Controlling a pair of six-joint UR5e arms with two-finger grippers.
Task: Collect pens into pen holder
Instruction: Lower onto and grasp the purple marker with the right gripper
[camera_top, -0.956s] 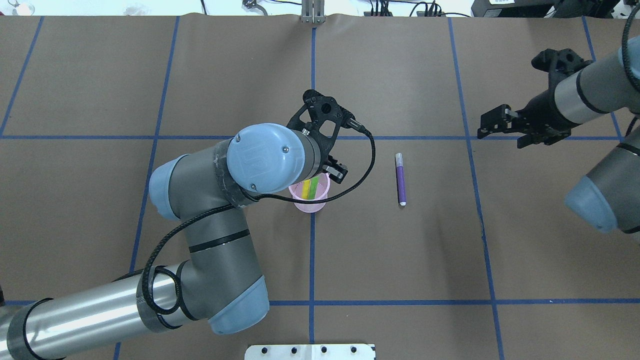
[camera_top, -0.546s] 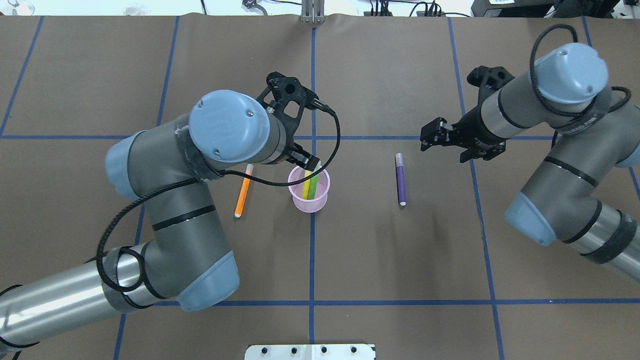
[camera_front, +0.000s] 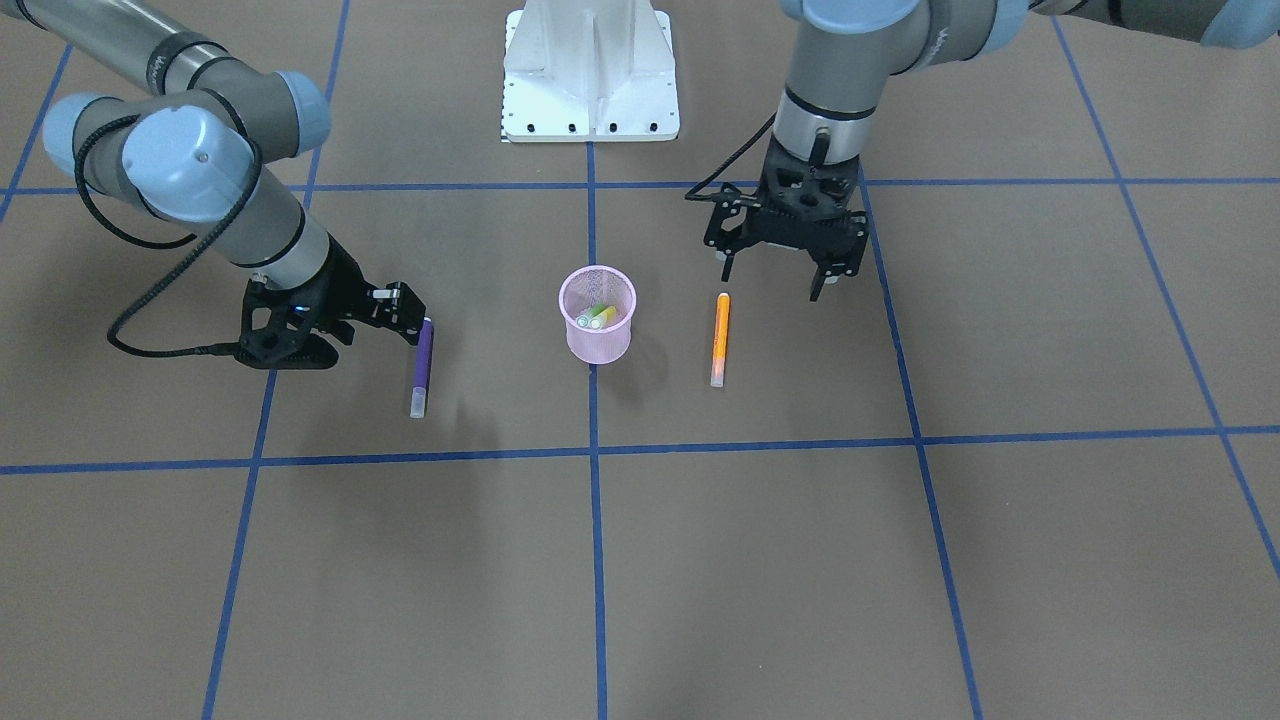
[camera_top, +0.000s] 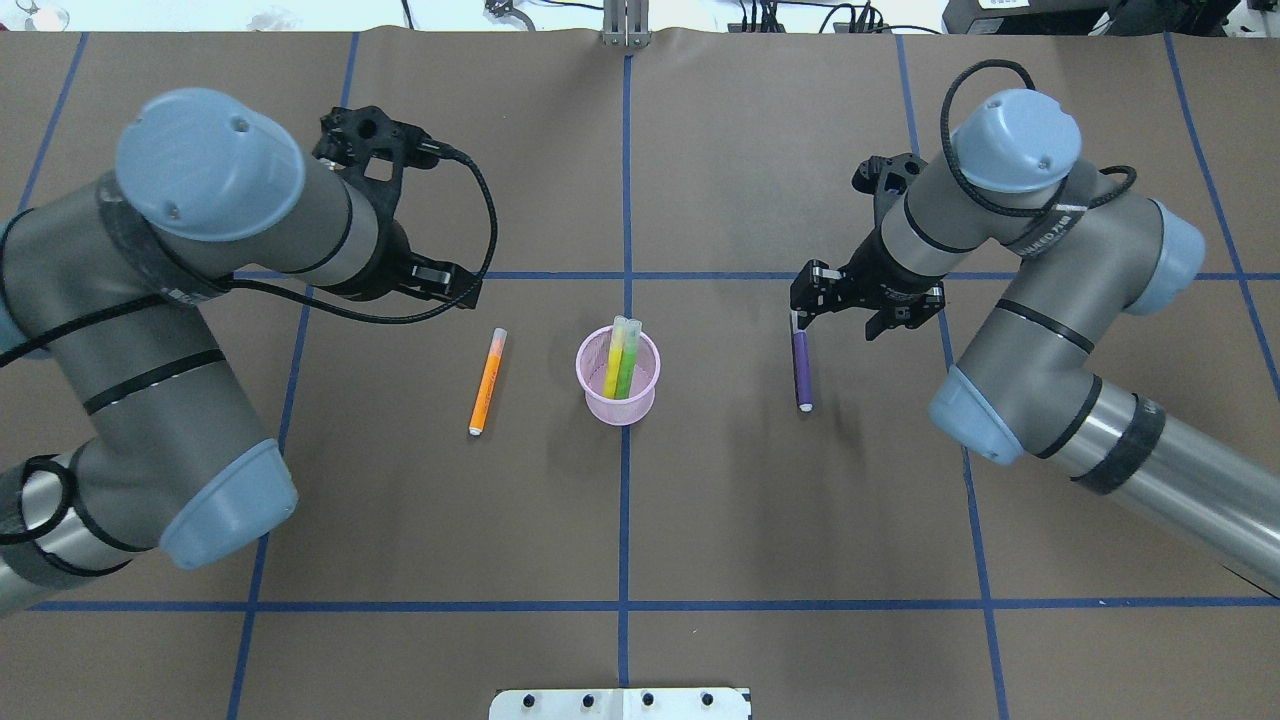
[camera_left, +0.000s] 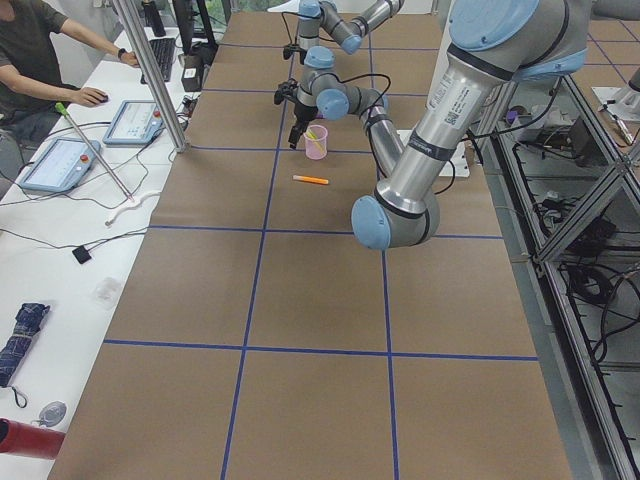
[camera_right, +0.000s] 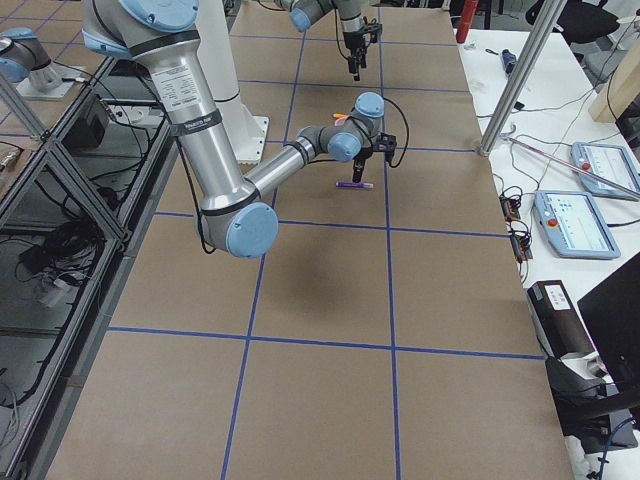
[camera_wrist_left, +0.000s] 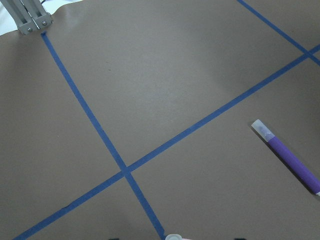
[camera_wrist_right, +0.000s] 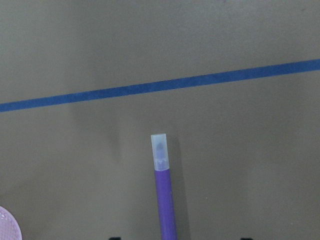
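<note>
Right claw (camera_top: 836, 318), jaws spread and empty, hangs over the purple pen (camera_top: 801, 365). That pen lies flat on the desk (camera_top: 760, 520) between the pen holder (camera_top: 620, 400) and the desk's right edge, cap toward the far edge. From the right wrist camera I see the barrel running between the two fingertips; how close they are to the paper I cannot tell. Left claw (camera_front: 772, 281), likewise spread and empty, hovers raised on the left-edge side of the orange pen (camera_front: 721, 335), which lies flat on the holder's other flank. Yellow pen (camera_top: 611, 366) and green pen (camera_top: 627, 366) already lean in the holder, at the middle of the desk.

Hazards, as I judge them:
(a) The barrel is round, so if one finger lands first the pen may roll away or be pinched askew.
(b) A grip taken near one end leaves the long tail free to droop, so it may strike the rolled rim rather than enter.
(c) The mesh cup looks light, and a knock from pen or finger could tip it and spill the two inside.
(d) Both arms serve the same holder. Sent in together, they could collide above it.
</note>
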